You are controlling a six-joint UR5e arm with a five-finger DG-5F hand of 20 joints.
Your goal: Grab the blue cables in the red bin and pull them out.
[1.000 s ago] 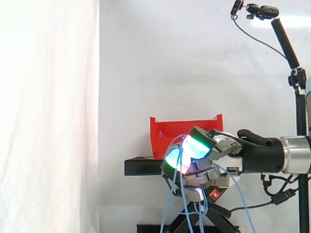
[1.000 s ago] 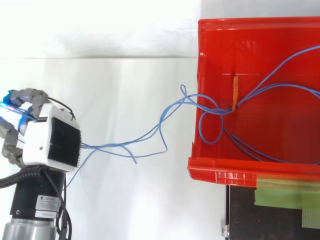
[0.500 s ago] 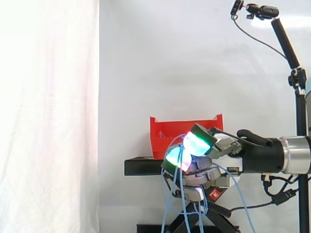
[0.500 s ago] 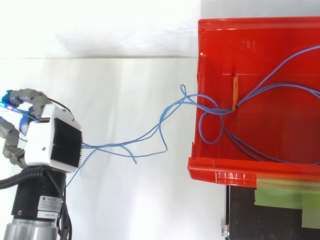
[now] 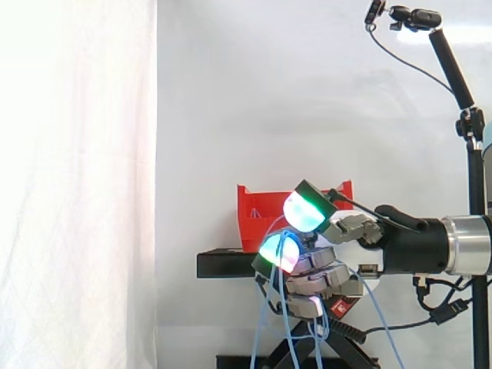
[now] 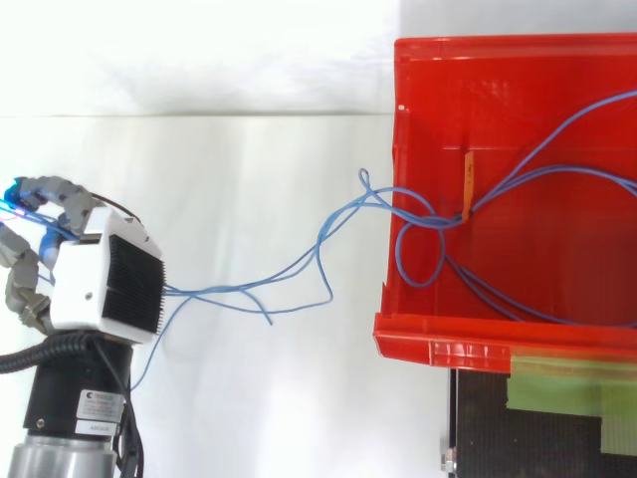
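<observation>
Top view: found the hand [image 6: 105,284] well apart from the red bin [image 6: 390,269], out beyond the bin's left wall, with the arm coming in from the bottom edge. Saw its fingers [image 6: 45,191] curled on the side turned away from the bin. Traced the blue cables [image 6: 435,221] from under the hand across the open white gap to that left wall, up over its rim about midway along, and on into the bin. Found them looped and crossed just inside the wall, beside a small orange tab [image 6: 468,184], then spread toward the bin's right edge. Noted a good part of them lying inside the bin, with a few strands drawn out over the wall. Past the bin's lower rim, made out the black stand [image 6: 478,428] with a strip of green tape [image 6: 567,390] across it. Side view: saw the hand [image 5: 350,238] about level with the top of the black stand [image 5: 223,264], in front of the bin, closed round the cables. Saw the lower fingers wrapped about them and one upper finger lifted higher, fingertips [image 5: 302,213] glowing green and white. Saw the cables [image 5: 288,327] hanging from the grip down past the stand's top edge. Spotted a white curtain [image 5: 77,184] at the left and a camera pole [image 5: 470,177] at the right.
</observation>
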